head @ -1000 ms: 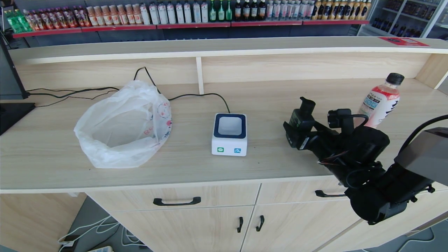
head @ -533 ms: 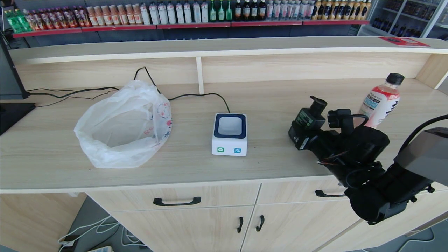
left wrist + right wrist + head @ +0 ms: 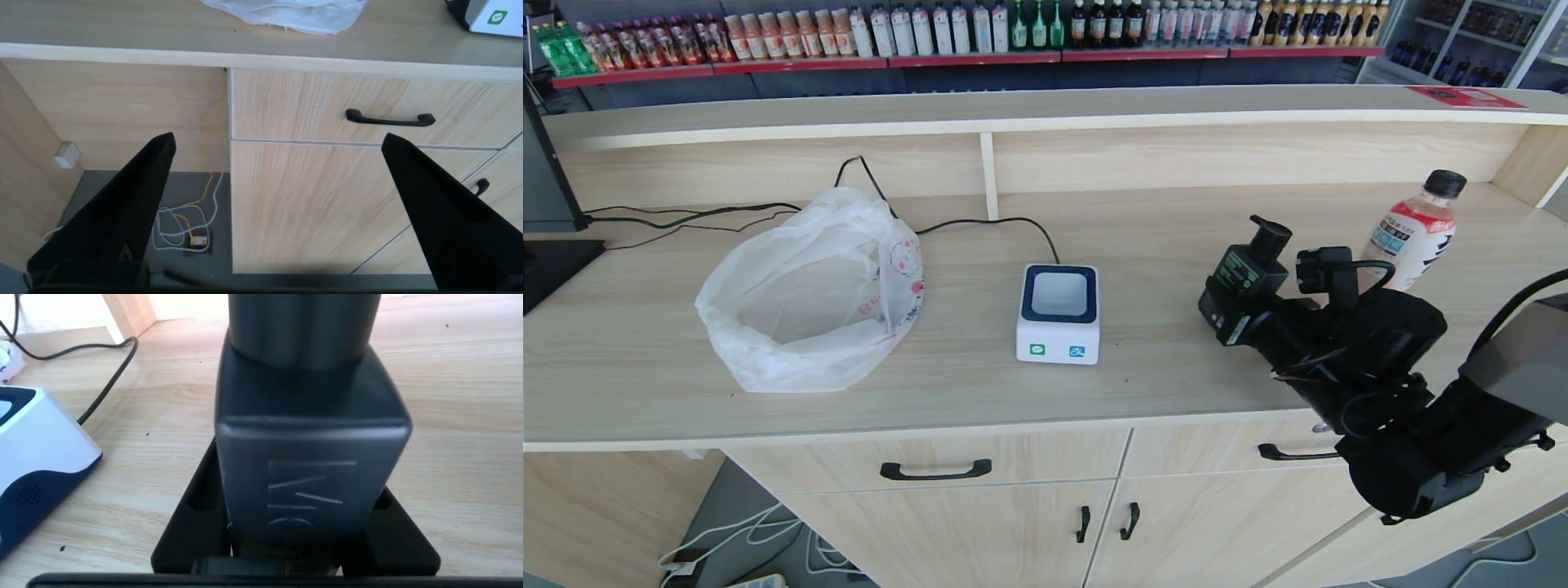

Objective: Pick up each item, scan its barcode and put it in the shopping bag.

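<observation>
1. The right claw (image 3: 1230,315) is clenched on a dark square-shouldered bottle (image 3: 1243,276), which it holds above the wooden counter (image 3: 1160,237). The bottle's cap tilts up and away from the robot.
2. In the right wrist view the bottle's dark body stands between the claw's black side pieces, with bare counter wood beneath it.
3. The white scanner with a dark-framed window (image 3: 1058,313) sits on the counter to the left of the right claw, apart from it. Its black cable (image 3: 988,220) runs off toward the back wall of the counter.
4. The white plastic shopping bag (image 3: 809,294) lies farther left, beyond the scanner, with its mouth open upward.
5. A pink-labelled drink bottle with a black cap (image 3: 1413,233) stands upright just behind the right claw and to its right.
6. The left claw (image 3: 278,212) is released, its fingers (image 3: 114,212) spread wide. It hangs below the counter edge, facing a drawer with a black handle (image 3: 391,119).
</observation>
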Available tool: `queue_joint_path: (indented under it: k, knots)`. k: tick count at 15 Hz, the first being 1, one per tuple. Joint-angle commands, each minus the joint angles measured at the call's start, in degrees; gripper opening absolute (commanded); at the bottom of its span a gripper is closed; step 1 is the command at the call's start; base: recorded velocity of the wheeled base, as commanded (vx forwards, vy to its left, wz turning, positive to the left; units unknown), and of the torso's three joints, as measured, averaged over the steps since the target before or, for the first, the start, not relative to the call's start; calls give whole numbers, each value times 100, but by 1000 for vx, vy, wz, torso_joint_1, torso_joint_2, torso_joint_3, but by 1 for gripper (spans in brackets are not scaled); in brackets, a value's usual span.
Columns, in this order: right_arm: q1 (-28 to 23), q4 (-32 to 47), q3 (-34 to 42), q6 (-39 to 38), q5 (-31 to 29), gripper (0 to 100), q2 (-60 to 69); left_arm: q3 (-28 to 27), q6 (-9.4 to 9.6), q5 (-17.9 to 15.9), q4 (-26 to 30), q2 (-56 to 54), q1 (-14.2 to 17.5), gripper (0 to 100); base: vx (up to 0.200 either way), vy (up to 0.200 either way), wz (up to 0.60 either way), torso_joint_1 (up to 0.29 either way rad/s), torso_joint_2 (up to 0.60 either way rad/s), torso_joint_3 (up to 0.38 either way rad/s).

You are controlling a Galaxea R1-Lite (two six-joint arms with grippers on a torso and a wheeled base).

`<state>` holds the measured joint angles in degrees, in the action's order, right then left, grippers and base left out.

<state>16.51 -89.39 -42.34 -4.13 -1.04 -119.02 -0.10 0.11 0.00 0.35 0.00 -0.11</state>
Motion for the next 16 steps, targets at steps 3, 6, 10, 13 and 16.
queue_joint_path:
  k: [3,6,10,13,16]
  knots:
    - [336,-8,147,0,-2,0,493,1,-2,0,0,0,2,100,0,0,0,0,0,0]
    - [749,-17,208,0,-2,0,696,1,-2,0,0,0,2,100,0,0,0,0,0,0]
    - [1153,-17,296,0,271,0,1241,1,-2,0,0,0,2,100,0,0,0,0,0,0]
    - [1768,-25,481,35,543,0,1654,1,-2,0,0,0,2,100,0,0,0,0,0,0]
    - [2805,-43,1043,27,543,0,2190,1,-2,0,0,0,2,100,0,0,0,0,0,0]
